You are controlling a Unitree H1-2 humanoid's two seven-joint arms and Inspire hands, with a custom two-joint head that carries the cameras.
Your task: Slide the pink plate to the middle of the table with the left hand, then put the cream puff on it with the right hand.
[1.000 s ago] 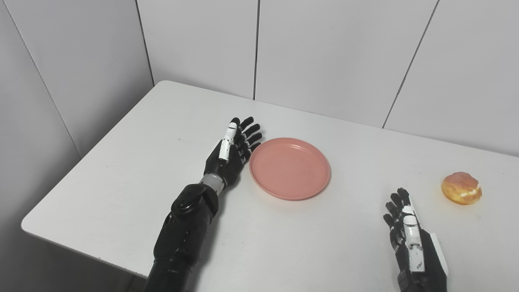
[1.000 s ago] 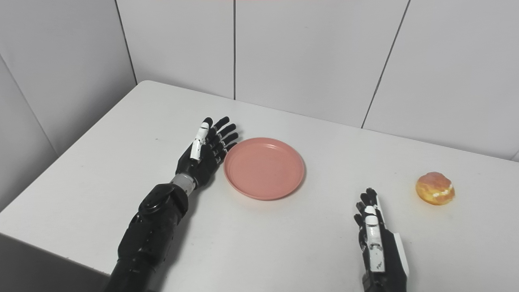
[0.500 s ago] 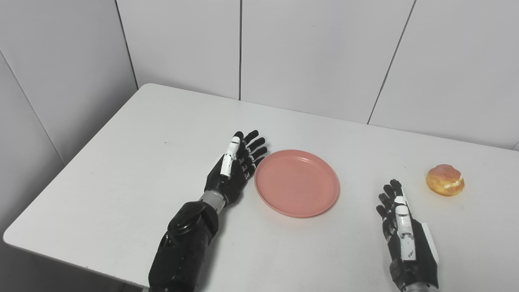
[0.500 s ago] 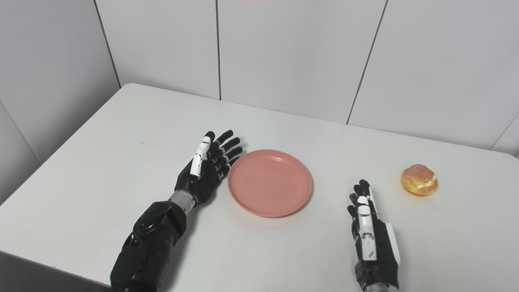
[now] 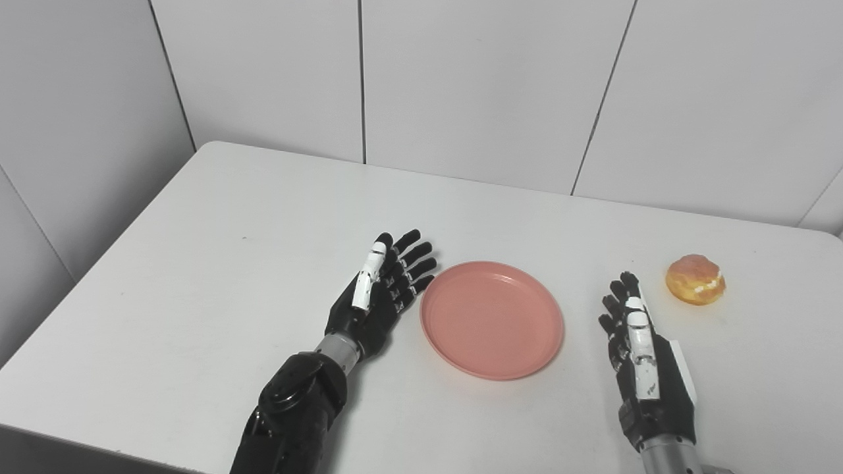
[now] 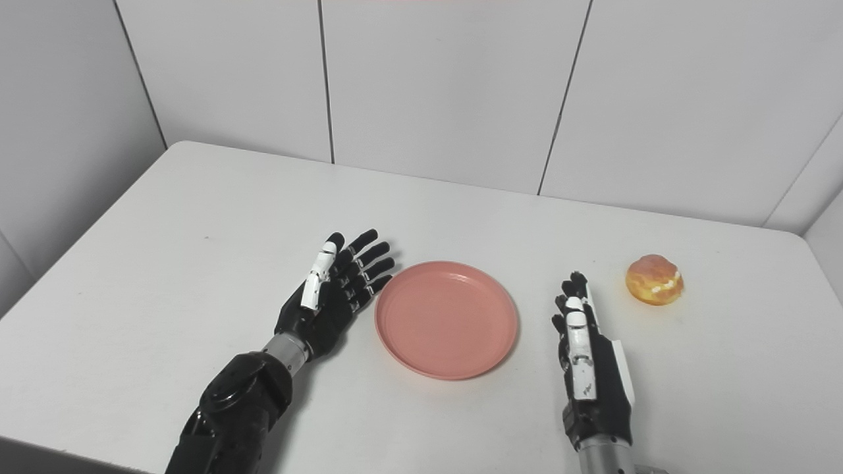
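left hand spread, empty | pink plate just right, maybe touching

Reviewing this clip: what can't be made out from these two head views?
- Whether the black left hand touches the round pink plate: both views look down, so any gap at the rim is unclear.
- The black-and-white right hand's palm: it faces away in both views.
- The golden cream puff's far side: hidden by itself.
- Most of the white table's near edge: cut off by the frame.

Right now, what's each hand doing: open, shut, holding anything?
Left hand: open, empty, fingers spread beside the pink plate.
Right hand: open, empty, short of the cream puff.
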